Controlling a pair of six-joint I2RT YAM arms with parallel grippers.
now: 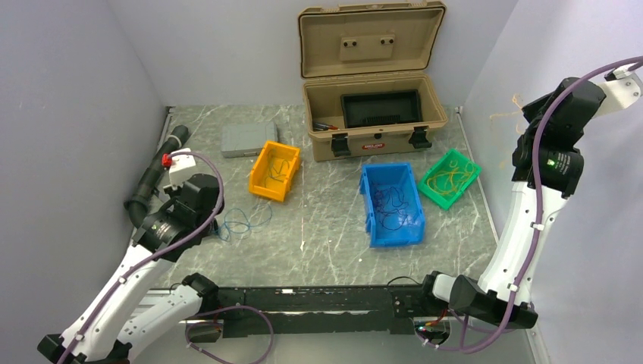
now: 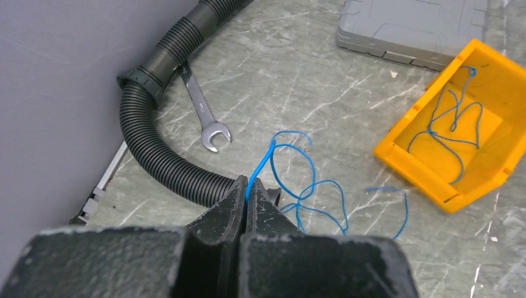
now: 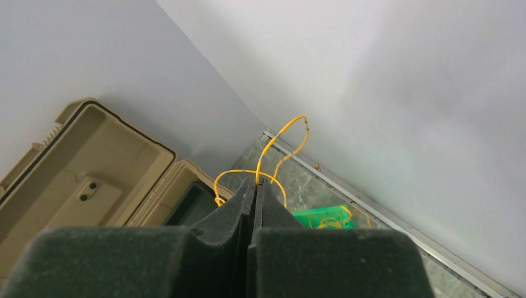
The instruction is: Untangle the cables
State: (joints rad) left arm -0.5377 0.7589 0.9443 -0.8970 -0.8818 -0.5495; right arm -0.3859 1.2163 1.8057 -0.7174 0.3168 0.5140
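Observation:
A thin blue wire [image 2: 298, 186] lies in loose loops on the table by the left wall, also in the top view [image 1: 241, 222]. My left gripper [image 2: 250, 186] is well above the table [image 1: 215, 225] and shut on one end of it. My right gripper [image 3: 255, 181] is raised high at the right wall [image 1: 525, 129], shut on a thin yellow wire [image 3: 279, 133] that loops above its tips. More yellow wires [image 1: 447, 180] lie in the green bin [image 1: 472, 168]. Dark wires [image 1: 394, 205] lie in the blue bin [image 1: 371, 201]. A blue wire [image 2: 450, 121] lies in the orange bin [image 2: 422, 167].
A fat black corrugated hose [image 2: 149, 143] curves along the left wall, below the left fingers, with a wrench [image 2: 205, 115] next to it. A grey box [image 1: 246, 139] sits behind the orange bin. An open tan case [image 1: 371, 114] stands at the back.

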